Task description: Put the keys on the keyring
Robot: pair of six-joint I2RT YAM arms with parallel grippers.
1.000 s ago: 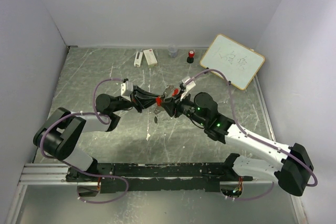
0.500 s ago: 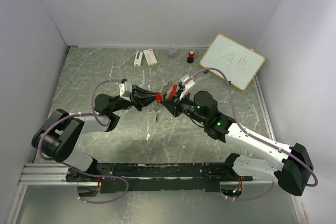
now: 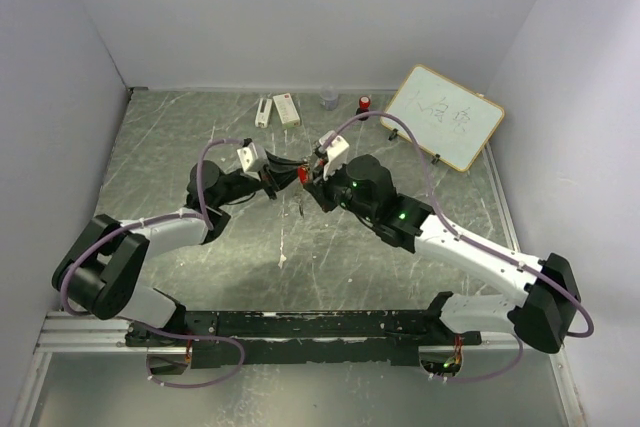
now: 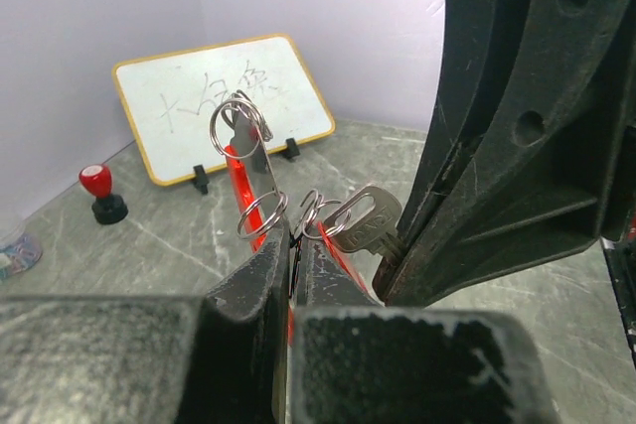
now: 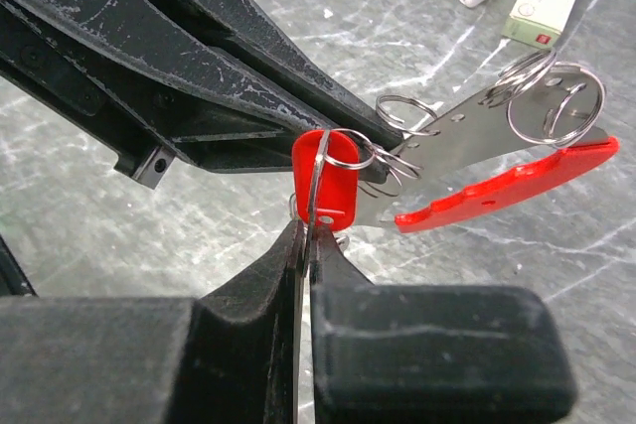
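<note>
My left gripper (image 3: 284, 176) is shut on the keyring and holds it above the table. In the left wrist view its jaws (image 4: 293, 240) pinch the base of the keyring (image 4: 241, 128), with silver rings and the red fob (image 4: 237, 174) sticking up. My right gripper (image 3: 314, 183) is shut on the silver key with the red tag (image 5: 324, 191), pressed against the keyring's small rings (image 5: 399, 161). The grey piece (image 5: 477, 136) and red fob (image 5: 507, 189) point right. The key's head (image 4: 366, 225) also shows in the left wrist view. I cannot make out the black-tagged key.
A small whiteboard (image 3: 443, 115) leans at the back right. A red-capped black cylinder (image 3: 364, 104), a small clear cup (image 3: 329, 99) and two white boxes (image 3: 285, 109) stand along the back edge. White walls close in the table.
Both grippers have moved together away from the arm bases, staying tip to tip. The right gripper has closed on the key; the left stays shut.
</note>
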